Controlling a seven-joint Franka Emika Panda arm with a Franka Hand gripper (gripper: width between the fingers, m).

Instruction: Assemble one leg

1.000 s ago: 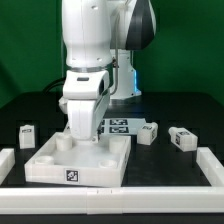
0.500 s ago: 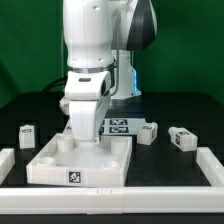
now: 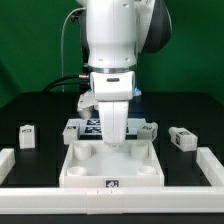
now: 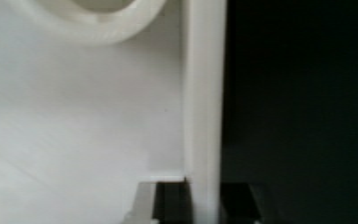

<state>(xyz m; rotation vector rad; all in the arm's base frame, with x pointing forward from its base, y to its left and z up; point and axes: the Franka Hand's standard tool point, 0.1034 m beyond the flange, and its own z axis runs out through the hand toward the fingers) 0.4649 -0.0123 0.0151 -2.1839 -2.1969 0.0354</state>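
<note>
The gripper [image 3: 118, 141] is clamped on the tray's [image 3: 135, 170] far wall (a pad [image 4: 165, 203] on each side). The left leg [image 3: 27, 133] lies apart from the tray; the right leg [image 3: 181, 138] likewise.

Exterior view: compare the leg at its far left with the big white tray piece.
The tray piece is far larger than the leg. The tray piece has round recesses; the leg is a plain block. The claw grips the tray piece's wall; the leg lies apart. Both are white and tagged.
</note>
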